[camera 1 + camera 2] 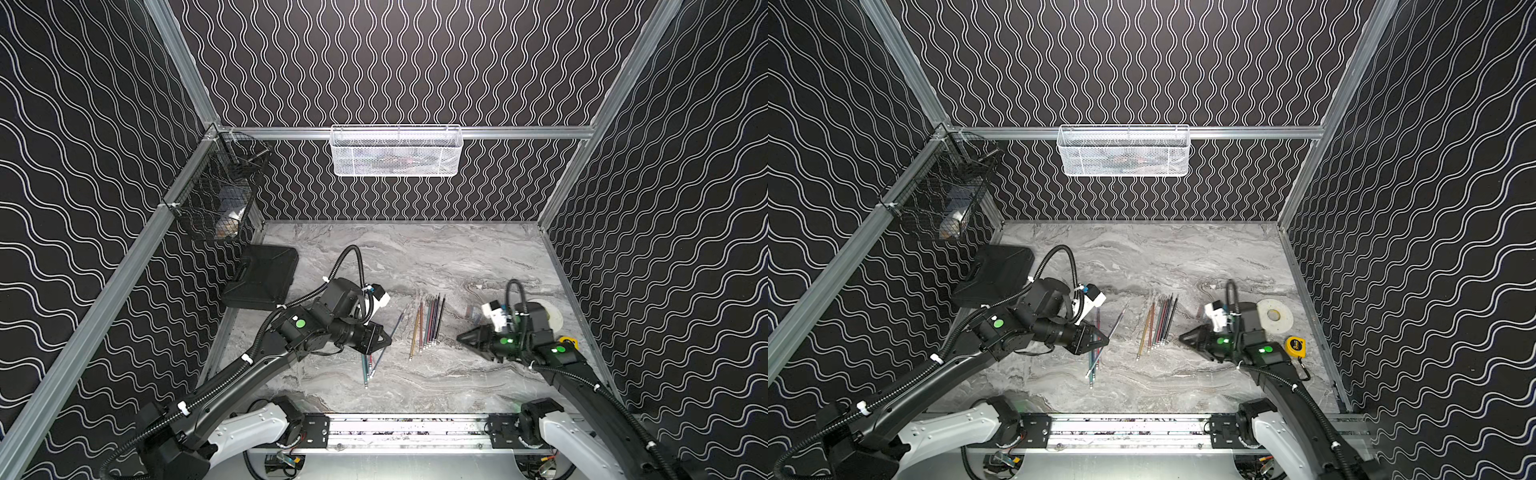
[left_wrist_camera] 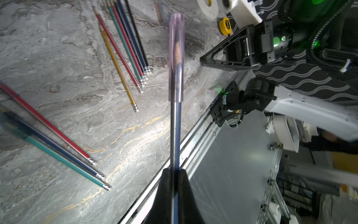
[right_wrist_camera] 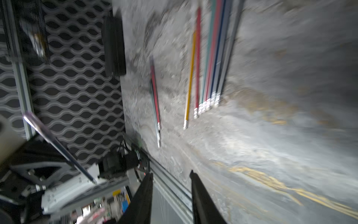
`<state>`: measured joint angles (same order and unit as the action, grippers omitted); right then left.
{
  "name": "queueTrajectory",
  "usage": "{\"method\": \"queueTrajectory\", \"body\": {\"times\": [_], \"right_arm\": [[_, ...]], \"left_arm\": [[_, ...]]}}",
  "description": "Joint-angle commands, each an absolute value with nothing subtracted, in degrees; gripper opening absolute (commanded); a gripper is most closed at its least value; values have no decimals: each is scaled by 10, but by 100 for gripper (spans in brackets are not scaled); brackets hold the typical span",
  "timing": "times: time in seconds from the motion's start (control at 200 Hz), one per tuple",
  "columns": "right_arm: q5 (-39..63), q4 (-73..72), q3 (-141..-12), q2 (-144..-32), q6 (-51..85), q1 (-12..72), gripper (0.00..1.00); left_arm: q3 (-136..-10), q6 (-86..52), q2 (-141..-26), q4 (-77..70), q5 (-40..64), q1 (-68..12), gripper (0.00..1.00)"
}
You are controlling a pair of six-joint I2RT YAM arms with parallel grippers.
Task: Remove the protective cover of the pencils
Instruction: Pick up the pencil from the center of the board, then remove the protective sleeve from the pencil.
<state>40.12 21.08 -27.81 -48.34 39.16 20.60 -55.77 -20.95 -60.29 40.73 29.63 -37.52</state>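
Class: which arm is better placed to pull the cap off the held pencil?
Right. The left pincer is shut on the pencil; the right pincer is open, empty and near the clear cap.

Left jaws clamped, right jaws apparently parted

Marble table (image 1: 415, 257): pencils (image 1: 430, 322), black case (image 1: 262, 276), tape roll (image 1: 1285, 321) (white)
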Motion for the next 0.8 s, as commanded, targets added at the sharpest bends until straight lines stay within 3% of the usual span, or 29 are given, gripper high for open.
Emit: {"method": "queueTrajectory", "body": {"times": [0.0,0.14,0.796], "right_arm": [[299,121,-298,-513,451,329,36],[239,86,-333,-550,469,403,37],[335,-123,-347,-595,578,418,36]], "left_arm": [[-534,-174,-596,400,364,-377,2],[-532,-176,-588,401,349,-379,2],[-529,-183,-576,403,311,-380,1]]}}
